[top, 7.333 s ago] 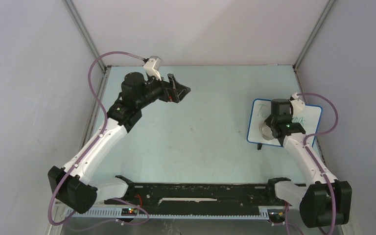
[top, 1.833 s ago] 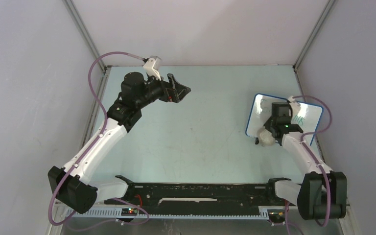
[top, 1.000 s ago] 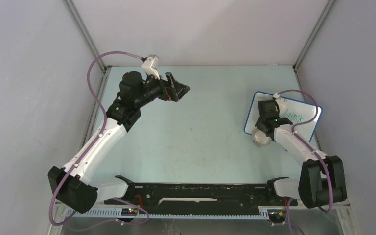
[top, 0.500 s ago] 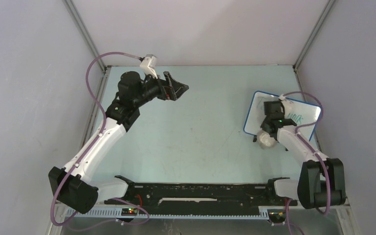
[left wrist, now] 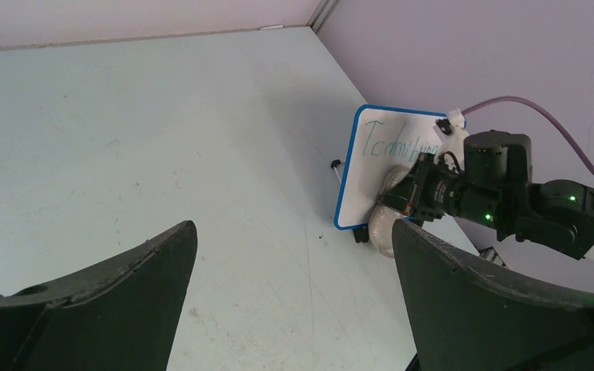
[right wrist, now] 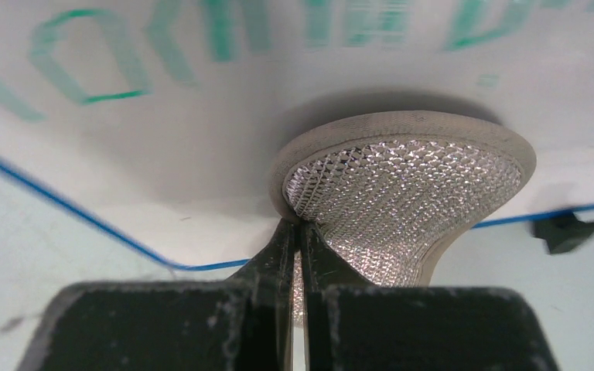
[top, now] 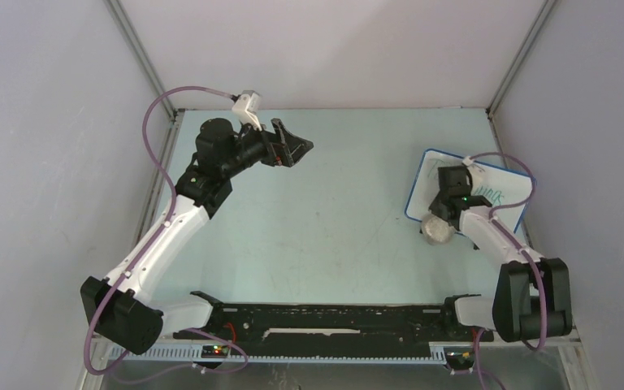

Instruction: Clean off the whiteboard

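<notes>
From above, the right arm (top: 500, 240) hides much of the whiteboard (top: 432, 174) at the right side of the table (top: 333, 211); the left gripper (top: 296, 149) gapes wide, empty. The left wrist view shows green writing (left wrist: 390, 141), partly hidden. The right wrist view shows the right gripper (right wrist: 302, 232) pinched shut on a sponge pad (right wrist: 402, 189) touching the board.

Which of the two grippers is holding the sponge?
The right gripper: it is shut on the grey sponge, which touches the whiteboard near its blue rim. The left gripper is open and empty, far from the board.
</notes>
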Robot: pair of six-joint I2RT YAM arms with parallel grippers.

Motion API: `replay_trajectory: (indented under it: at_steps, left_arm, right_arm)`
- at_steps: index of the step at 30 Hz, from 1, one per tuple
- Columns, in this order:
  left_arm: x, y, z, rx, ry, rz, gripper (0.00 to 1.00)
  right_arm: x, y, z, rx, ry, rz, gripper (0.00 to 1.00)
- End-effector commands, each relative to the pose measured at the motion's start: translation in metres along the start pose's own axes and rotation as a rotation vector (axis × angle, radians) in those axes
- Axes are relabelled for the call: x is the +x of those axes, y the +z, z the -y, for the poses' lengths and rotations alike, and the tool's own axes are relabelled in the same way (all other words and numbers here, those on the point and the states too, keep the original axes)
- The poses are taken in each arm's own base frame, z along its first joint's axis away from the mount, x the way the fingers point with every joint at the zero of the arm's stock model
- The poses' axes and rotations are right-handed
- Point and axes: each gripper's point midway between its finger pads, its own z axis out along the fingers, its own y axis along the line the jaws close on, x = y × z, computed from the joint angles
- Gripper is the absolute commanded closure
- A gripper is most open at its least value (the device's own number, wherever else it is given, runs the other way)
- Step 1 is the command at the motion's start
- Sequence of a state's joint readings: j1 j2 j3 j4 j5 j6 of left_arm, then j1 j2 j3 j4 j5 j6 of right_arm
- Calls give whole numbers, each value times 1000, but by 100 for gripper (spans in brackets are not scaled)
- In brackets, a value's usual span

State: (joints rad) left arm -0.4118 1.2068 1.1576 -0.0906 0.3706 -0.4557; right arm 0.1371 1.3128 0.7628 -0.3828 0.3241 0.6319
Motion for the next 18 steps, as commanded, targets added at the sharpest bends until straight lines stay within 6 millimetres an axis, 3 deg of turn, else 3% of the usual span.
replay_trajectory:
  at_steps: [1,6,10,15,18]
  left_arm:
    - [0,0,0,16,-13,11,2]
    - [0,-1,-2,12,-9,16,2]
    - [2,1,-1,20,-17,9,2]
    - [1,1,-4,0,-6,12,2]
    - [2,1,-3,9,-12,7,2]
  right_arm:
    - [0,3,48,93,59,22,100]
    - [-2,2,52,92,49,36,100]
    - [-9,-2,22,22,-11,73,100]
    - [-3,-7,-29,-49,-129,73,100]
    - [-5,-4,-39,-50,-130,55,100]
